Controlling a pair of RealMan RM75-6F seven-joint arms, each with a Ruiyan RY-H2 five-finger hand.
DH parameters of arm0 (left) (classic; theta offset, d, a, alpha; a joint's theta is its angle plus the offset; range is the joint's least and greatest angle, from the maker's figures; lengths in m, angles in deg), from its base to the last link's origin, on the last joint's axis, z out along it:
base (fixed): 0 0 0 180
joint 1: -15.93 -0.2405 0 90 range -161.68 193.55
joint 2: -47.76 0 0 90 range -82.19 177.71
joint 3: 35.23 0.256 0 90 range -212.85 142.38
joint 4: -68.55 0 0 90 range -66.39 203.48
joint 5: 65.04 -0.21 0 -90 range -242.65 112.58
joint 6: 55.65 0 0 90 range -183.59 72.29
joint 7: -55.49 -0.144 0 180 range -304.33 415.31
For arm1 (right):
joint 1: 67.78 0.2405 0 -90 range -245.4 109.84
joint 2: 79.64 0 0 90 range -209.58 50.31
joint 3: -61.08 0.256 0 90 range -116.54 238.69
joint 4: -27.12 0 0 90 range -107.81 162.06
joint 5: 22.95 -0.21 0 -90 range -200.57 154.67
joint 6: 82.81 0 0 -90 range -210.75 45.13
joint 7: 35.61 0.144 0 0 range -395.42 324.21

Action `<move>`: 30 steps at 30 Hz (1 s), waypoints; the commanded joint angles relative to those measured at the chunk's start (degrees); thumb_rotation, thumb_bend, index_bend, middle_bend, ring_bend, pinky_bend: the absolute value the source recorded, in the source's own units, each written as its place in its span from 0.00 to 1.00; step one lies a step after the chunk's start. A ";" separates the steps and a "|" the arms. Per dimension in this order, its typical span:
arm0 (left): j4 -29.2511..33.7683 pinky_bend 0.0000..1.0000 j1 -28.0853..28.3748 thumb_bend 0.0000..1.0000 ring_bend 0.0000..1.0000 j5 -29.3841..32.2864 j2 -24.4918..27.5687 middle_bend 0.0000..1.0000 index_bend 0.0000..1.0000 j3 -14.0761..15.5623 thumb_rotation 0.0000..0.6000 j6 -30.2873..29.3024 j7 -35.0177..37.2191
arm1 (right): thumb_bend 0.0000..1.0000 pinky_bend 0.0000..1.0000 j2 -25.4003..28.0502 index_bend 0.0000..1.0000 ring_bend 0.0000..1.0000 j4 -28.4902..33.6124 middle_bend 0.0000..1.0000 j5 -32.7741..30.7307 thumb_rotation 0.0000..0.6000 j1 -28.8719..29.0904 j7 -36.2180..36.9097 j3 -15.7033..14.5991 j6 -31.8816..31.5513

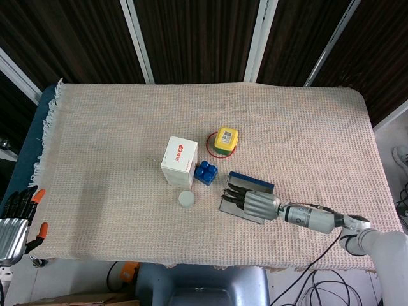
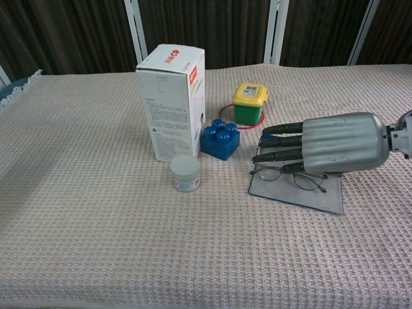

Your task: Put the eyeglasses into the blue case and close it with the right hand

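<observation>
My head view looks straight down on the whole tabletop (image 1: 306, 121); chest view sits low, close, facing its far edge; both share the middle.

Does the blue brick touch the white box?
Touching. In the chest view the blue brick sits against the white box's lower corner with no gap; the head view agrees.

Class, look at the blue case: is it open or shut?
Open. The blue case lies with its flat grey flap spread on the cloth, the eyeglasses resting on it under the right hand.
</observation>
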 commanded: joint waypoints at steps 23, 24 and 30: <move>0.07 0.03 0.05 0.45 0.00 -0.25 0.00 0.00 0.00 0.04 1.00 0.07 -0.11 | 0.71 0.00 4.32 0.51 0.00 13.05 0.00 -13.07 1.00 -6.28 17.43 3.01 -0.80; 0.08 0.03 0.06 0.45 0.00 -0.27 -0.01 0.00 0.00 0.03 1.00 0.06 -0.12 | 0.71 0.00 4.38 0.52 0.00 13.40 0.00 -13.58 1.00 -6.25 17.01 3.24 0.02; -0.02 0.03 -0.06 0.45 0.00 -0.30 0.06 0.00 0.00 0.00 1.00 -0.19 0.16 | 0.74 0.00 3.99 0.55 0.00 15.22 0.00 -17.53 1.00 -6.23 16.43 4.45 5.68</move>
